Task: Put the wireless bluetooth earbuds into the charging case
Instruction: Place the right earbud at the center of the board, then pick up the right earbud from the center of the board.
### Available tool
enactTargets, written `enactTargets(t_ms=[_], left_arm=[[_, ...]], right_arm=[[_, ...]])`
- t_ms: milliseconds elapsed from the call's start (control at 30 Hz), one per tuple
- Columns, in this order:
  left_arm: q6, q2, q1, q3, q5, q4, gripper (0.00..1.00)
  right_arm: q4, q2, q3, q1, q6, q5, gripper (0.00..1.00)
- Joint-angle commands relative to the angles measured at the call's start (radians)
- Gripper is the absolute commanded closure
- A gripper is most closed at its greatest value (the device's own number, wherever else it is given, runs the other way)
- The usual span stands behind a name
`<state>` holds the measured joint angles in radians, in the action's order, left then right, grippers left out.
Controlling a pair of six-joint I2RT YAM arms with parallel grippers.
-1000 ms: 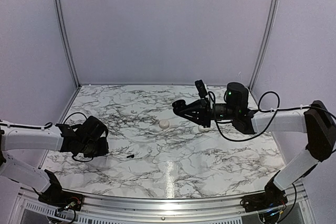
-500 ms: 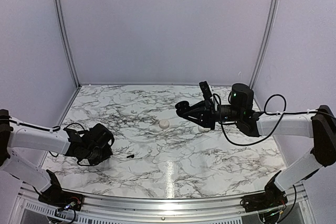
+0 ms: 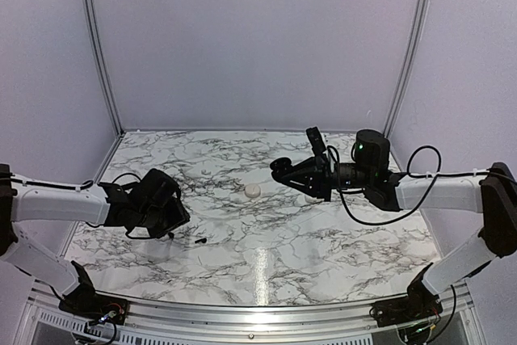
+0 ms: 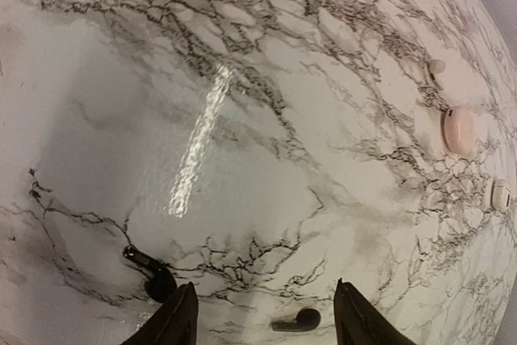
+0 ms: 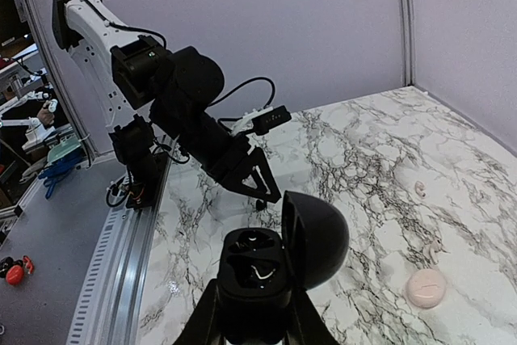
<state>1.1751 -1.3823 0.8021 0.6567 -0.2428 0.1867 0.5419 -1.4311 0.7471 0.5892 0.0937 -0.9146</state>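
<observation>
1. Where the grey-veined white marble tabletop [image 3: 323, 260] runs under the left arm, two tiny black stub earbuds [image 4: 295, 322] on the surface. One lies flat between the two fingertips in the left wrist view. The other [image 4: 153, 275] sits just beside the fingertip on that picture's left. Not touching each other.
2. Left gripper [image 4: 263, 309]: fingers spread wide, released, grasping nothing. Hangs low over the earbuds, tips angled down at the marble. Contact with the surface: cannot tell.
3. Right gripper [image 5: 251, 306]: clenched on a black round hinged case [image 5: 246, 276], held clear of the table. Lid stands open, dark sockets showing inside.
4. Small cream-white pebble-shaped case [image 3: 254, 190]: shut, resting mid-table between the two grippers, touched by neither.
5. Near the cream case in the right wrist view, two small pale pinkish pieces [image 5: 436, 250] on the marble, apart from each other. Too small to identify.
6. Bright white squarish piece with a dark spot [image 4: 501, 195]: on the table, near the cream case, not touching it.
</observation>
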Motion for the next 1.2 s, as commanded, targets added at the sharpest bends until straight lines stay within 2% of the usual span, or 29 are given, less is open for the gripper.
enactTargets(t_ms=[0, 133, 200, 300, 500, 633, 733, 800, 1033, 1167], left_arm=[[-0.282, 0.065, -0.081, 0.070, 0.104, 0.021, 0.41], [-0.657, 0.108, -0.162, 0.136, 0.238, 0.124, 0.39], [-0.791, 0.087, -0.165, 0.186, 0.240, 0.245, 0.35], [-0.932, 0.018, -0.164, 0.242, 0.240, 0.376, 0.36], [-1.103, -0.002, -0.162, 0.249, 0.209, 0.434, 0.34], [-1.269, -0.017, -0.162, 0.266, 0.161, 0.484, 0.34], [-1.343, -0.037, -0.172, 0.277, 0.211, 0.487, 0.34], [-1.390, -0.059, -0.169, 0.283, 0.192, 0.495, 0.34], [-1.466, -0.183, -0.158, 0.300, 0.190, 0.527, 0.37], [-1.481, -0.242, -0.153, 0.304, 0.124, 0.527, 0.39]], right_arm=[[-0.018, 0.032, -0.004, 0.004, -0.022, 0.004, 1.00], [-0.025, 0.035, -0.003, 0.003, -0.022, 0.005, 1.00], [-0.025, 0.037, -0.003, 0.003, -0.022, 0.005, 1.00], [-0.025, 0.034, -0.004, 0.004, -0.020, 0.004, 1.00], [-0.019, 0.023, -0.002, 0.003, -0.003, 0.000, 1.00], [-0.014, 0.018, -0.002, 0.003, 0.005, -0.003, 1.00], [-0.007, 0.007, 0.003, 0.004, 0.011, -0.007, 1.00], [-0.004, 0.004, 0.003, 0.003, 0.017, -0.009, 1.00], [-0.005, -0.004, 0.007, 0.002, 0.018, -0.015, 1.00], [0.000, -0.013, 0.009, 0.001, 0.022, -0.021, 1.00]])
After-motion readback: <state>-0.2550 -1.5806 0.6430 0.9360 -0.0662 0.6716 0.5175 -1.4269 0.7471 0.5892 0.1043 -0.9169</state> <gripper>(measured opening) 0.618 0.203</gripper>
